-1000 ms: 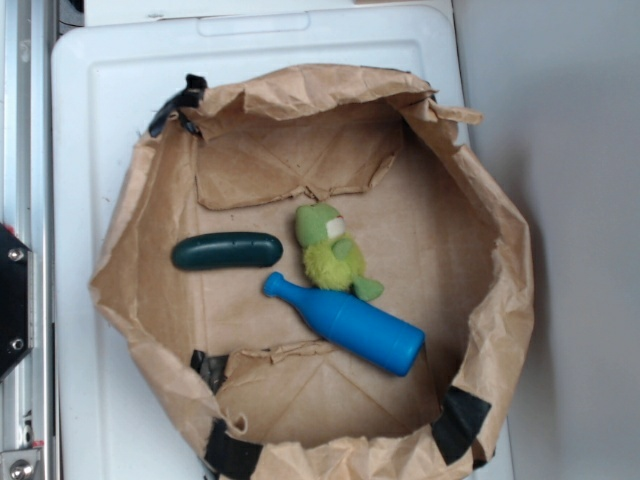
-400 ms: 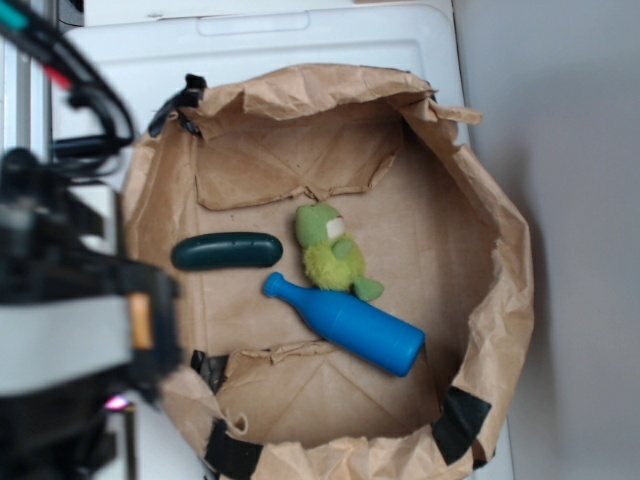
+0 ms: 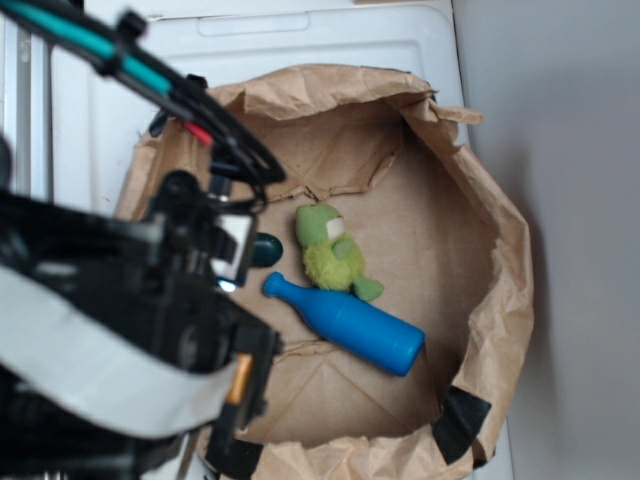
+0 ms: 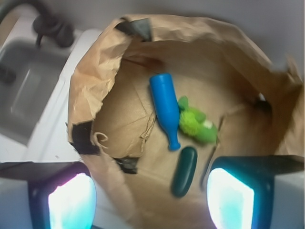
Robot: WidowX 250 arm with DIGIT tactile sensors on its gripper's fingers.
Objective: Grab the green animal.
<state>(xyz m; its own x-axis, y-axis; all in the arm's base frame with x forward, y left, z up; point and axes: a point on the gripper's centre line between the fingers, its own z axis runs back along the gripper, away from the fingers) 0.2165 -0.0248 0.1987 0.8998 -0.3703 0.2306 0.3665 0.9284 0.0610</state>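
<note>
Fingers [image 4: 151, 200] of the WidowX stand spread and empty at the wrist view's lower corners, above a crumpled brown paper bag [image 3: 505, 260] on a white surface [image 3: 110, 90]. Inside the bag, the green animal [image 3: 332, 252] lies near the middle, touching the blue bottle [image 3: 345, 322] at its 5 o'clock. At the animal's 9 o'clock a dark green cucumber [image 4: 185, 171] lies, mostly hidden in the exterior view by the arm [image 3: 120, 330]. A grey wall [image 3: 560, 150] flanks the surface at 3 o'clock.

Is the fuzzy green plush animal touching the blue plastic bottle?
Yes, the fuzzy green plush animal lies right against the blue plastic bottle near its neck.
</note>
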